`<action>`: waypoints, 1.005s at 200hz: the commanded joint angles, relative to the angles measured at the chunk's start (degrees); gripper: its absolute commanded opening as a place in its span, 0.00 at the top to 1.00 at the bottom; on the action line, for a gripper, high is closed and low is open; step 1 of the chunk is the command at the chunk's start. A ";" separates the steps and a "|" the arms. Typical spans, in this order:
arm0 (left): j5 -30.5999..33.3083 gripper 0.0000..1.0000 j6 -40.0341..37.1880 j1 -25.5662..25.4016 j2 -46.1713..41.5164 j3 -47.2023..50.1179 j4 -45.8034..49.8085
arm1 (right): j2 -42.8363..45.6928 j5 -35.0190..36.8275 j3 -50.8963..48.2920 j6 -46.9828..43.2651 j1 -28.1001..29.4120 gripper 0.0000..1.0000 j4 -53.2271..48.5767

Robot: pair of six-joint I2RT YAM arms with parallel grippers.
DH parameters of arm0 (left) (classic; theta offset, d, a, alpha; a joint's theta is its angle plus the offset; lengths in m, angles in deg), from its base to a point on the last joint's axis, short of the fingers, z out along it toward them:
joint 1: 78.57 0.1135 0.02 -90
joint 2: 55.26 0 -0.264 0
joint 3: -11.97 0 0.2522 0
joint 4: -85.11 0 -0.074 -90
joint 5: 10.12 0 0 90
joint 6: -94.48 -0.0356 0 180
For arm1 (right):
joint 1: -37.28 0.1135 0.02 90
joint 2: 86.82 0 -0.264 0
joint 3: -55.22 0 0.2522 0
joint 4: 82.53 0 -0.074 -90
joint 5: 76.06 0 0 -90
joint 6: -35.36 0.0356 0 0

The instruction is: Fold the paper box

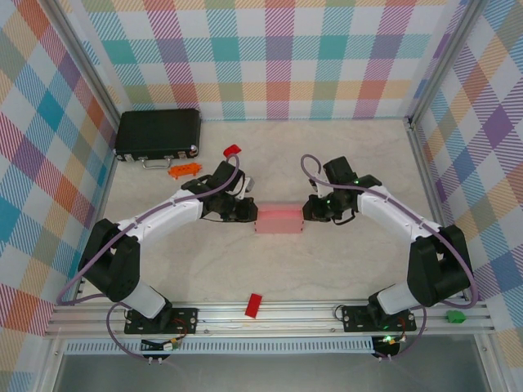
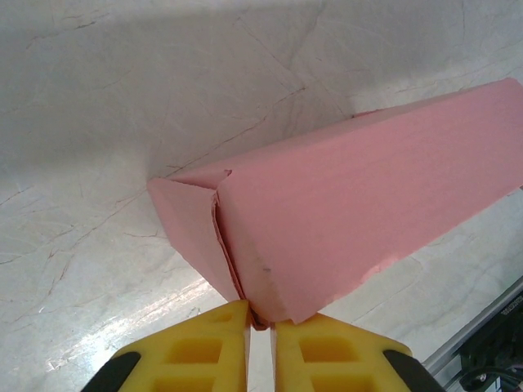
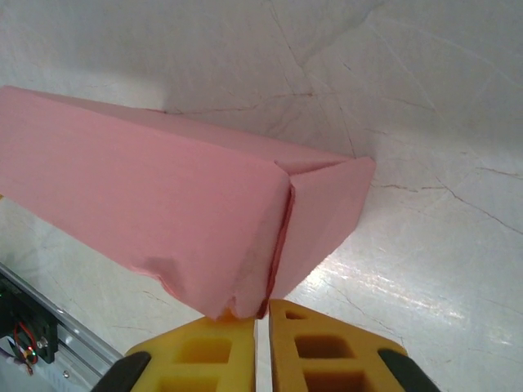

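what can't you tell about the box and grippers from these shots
Top external: the paper box ends, hidden under the left gripper and right gripper.
Left wrist: box's far end, cut off by the right edge.
Right wrist: whether the fingers pinch card; the box corner covers the contact.

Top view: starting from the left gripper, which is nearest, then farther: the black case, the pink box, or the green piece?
1. Pink box, centre, at the left gripper.
2. Black case, far left corner.
3. Green piece, near right rail.
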 commanded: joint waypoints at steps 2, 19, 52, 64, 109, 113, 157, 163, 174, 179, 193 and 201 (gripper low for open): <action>0.97 0.85 -1.07 -0.68 -0.05 0.84 3.35 | 2.04 1.30 -0.89 -0.33 0.47 0.84 -2.37; 1.51 0.84 -1.37 -0.70 -0.24 0.22 3.76 | 2.64 2.09 -0.73 -0.43 0.44 0.79 -2.56; 2.04 0.78 -1.67 -0.70 -1.14 -0.95 3.88 | 3.63 3.20 0.03 -0.45 0.44 0.75 -2.83; 2.04 0.77 -2.01 -0.70 -1.77 -1.11 3.72 | 4.13 3.36 0.33 -0.70 0.46 0.74 -3.04; 0.61 0.68 -4.90 -0.70 -4.98 -0.98 3.32 | 6.78 2.06 0.87 -1.99 0.44 0.73 -1.59; 0.53 0.67 -5.31 -0.70 -5.30 -0.99 3.19 | 7.02 1.96 0.98 -2.07 0.44 0.73 -1.36; 1.48 0.63 -5.99 -0.69 -8.13 -0.93 0.72 | 6.18 3.31 3.08 -0.40 0.45 0.72 1.08; 1.99 0.61 -5.58 -0.70 -8.23 -1.10 0.14 | 5.66 3.46 3.52 -0.15 0.45 0.72 1.35; 4.81 0.57 -3.90 -0.70 -8.01 -1.44 -0.74 | 4.80 4.04 4.34 0.64 0.45 0.70 1.72; 6.26 0.56 -3.04 -0.70 -7.64 -1.90 -0.75 | 4.45 4.13 4.61 0.98 0.47 0.70 1.86; 7.98 0.55 -1.71 -0.61 -5.98 -3.16 -0.47 | 3.31 4.30 5.24 1.56 0.44 0.69 2.18; 8.27 0.54 -1.09 -0.61 -4.61 -4.07 -0.15 | 2.76 4.51 5.35 1.89 0.47 0.68 2.42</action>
